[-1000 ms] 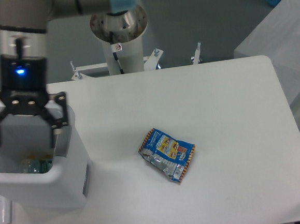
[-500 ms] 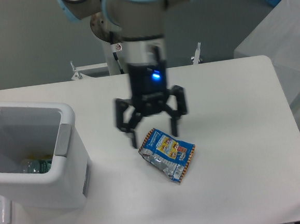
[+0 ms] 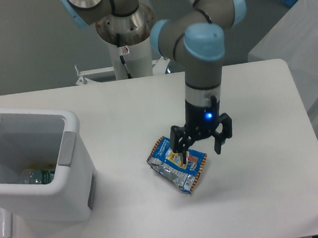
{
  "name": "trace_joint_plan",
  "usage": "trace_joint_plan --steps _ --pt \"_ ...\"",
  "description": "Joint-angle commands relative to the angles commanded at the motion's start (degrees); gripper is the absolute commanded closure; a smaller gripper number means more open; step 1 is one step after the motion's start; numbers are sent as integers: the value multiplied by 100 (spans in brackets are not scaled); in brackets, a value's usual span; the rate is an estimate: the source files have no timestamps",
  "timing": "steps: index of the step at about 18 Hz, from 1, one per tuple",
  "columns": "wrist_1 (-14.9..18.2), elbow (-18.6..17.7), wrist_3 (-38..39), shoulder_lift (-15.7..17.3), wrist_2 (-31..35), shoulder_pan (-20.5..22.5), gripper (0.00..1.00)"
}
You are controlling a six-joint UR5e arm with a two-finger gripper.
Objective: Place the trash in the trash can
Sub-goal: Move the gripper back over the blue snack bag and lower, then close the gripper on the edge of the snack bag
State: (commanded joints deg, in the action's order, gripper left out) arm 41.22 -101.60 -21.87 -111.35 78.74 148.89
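Tool (image 3: 201, 147): fingers spread wide, holding nothing, over the snack bag's right half.
Snack bag (image 3: 174, 168): flat on surface (image 3: 258, 122), frame centre.
Bottle (image 3: 38, 176): inside trash can (image 3: 70, 184), lower left.

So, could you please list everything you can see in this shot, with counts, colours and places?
snack bag: one, blue foil with orange edges, lying on the table near the middle
trash can: one, white with a grey side panel, at the table's left edge
plastic bottle: one, clear with green label, inside the trash can
table: one, white
robot arm: one, grey with light blue joints, reaching down from the back
claw: one, black, open, over the snack bag's right end
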Motion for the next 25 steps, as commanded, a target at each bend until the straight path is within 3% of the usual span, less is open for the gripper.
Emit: trace_joint_plan --steps 4,10,20,21,25 --pt "-9 -264 -545 -150 203 -35 1" --pt "-26 -255 -1327 -519 256 -35 1" --pt "-35 -273 -1662 -765 265 -70 2" --pt "-35 -273 -1662 -765 274 -70 3" --pt "-35 -273 -1601 -739 511 -219 31"
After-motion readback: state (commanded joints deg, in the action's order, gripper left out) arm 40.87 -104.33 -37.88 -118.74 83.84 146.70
